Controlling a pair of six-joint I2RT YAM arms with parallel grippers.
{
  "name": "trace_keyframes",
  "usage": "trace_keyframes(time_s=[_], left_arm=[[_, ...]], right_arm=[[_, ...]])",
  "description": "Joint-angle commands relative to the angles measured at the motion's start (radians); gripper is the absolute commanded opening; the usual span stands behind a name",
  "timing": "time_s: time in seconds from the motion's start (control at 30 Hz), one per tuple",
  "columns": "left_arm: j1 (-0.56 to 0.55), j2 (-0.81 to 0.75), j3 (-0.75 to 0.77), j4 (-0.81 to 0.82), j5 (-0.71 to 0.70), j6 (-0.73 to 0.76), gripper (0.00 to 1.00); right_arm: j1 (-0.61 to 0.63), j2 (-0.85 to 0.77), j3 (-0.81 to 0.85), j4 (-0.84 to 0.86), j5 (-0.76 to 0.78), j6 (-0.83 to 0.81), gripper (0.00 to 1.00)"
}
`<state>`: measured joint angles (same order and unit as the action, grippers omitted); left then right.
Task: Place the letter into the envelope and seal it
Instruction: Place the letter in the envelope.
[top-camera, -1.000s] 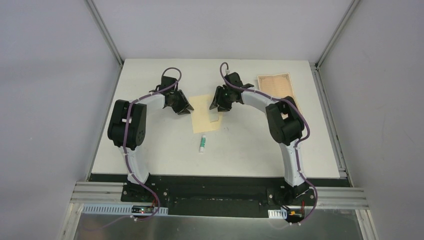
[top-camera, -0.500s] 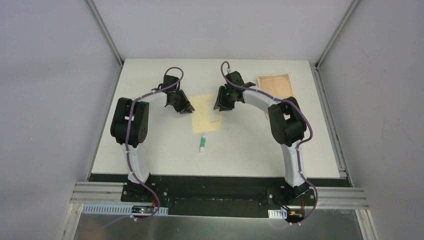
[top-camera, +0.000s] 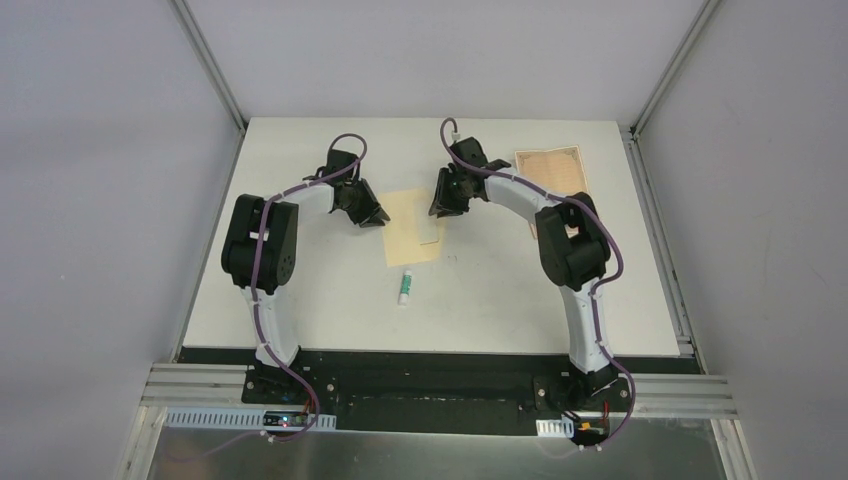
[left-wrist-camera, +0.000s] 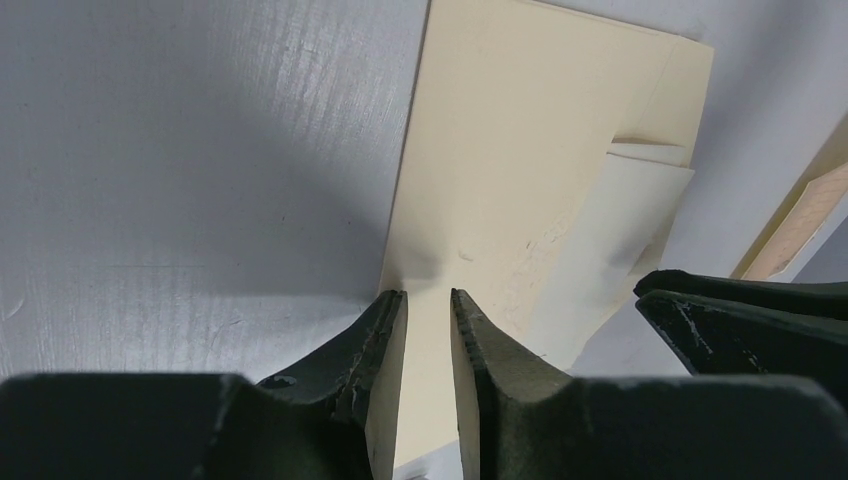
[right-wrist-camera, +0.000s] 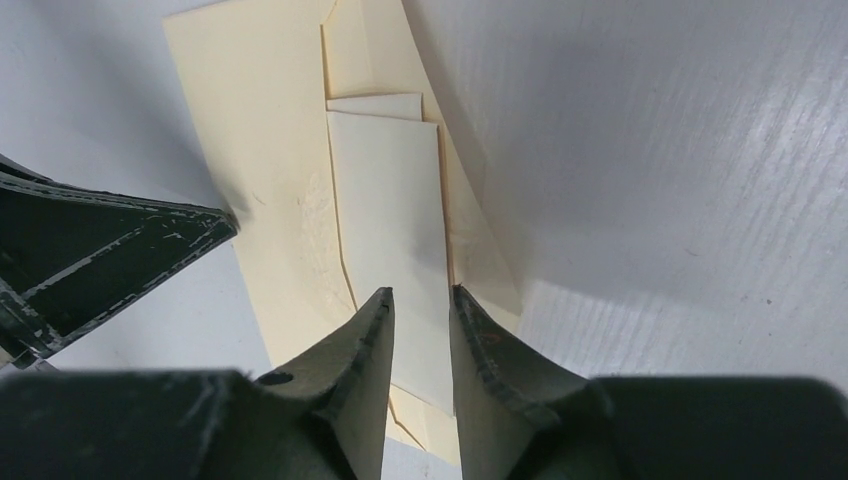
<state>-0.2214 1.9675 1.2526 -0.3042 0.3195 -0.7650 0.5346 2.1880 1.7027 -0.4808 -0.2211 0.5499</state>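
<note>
The yellow-tan envelope (top-camera: 406, 232) lies flat mid-table, also seen in the wrist views (left-wrist-camera: 520, 140) (right-wrist-camera: 255, 130). The paler letter (top-camera: 430, 231) (right-wrist-camera: 385, 200) (left-wrist-camera: 615, 240) lies along its right side, partly tucked under the envelope's edge. My left gripper (top-camera: 374, 216) (left-wrist-camera: 428, 296) rests its tips at the envelope's left edge, jaws a narrow gap apart, nothing between them. My right gripper (top-camera: 441, 206) (right-wrist-camera: 421, 293) hovers over the letter's far end, jaws likewise narrowly open and empty.
A small white-green tube (top-camera: 405, 286) lies just in front of the envelope. A tan patterned sheet (top-camera: 551, 169) lies at the back right of the white table (top-camera: 500, 290). Each wrist view shows the other gripper's black fingers (left-wrist-camera: 745, 320) (right-wrist-camera: 95, 250) close by.
The right gripper's jaws have narrowed and it has drawn slightly toward the back. The left gripper narrowed a little and barely shifted. Envelope and letter stay put.
</note>
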Motion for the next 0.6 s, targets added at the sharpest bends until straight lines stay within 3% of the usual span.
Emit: trace_keyframes(time_s=[0.0,0.57], left_arm=[[-0.001,0.030,0.016,-0.010,-0.031,0.026,0.25],[-0.001,0.047,0.035,-0.009,-0.022,0.024,0.27]], right_arm=[[-0.001,0.015,0.036,-0.004,0.012,-0.020,0.29],[0.031,0.058,0.071,-0.009,-0.003,-0.017,0.28]])
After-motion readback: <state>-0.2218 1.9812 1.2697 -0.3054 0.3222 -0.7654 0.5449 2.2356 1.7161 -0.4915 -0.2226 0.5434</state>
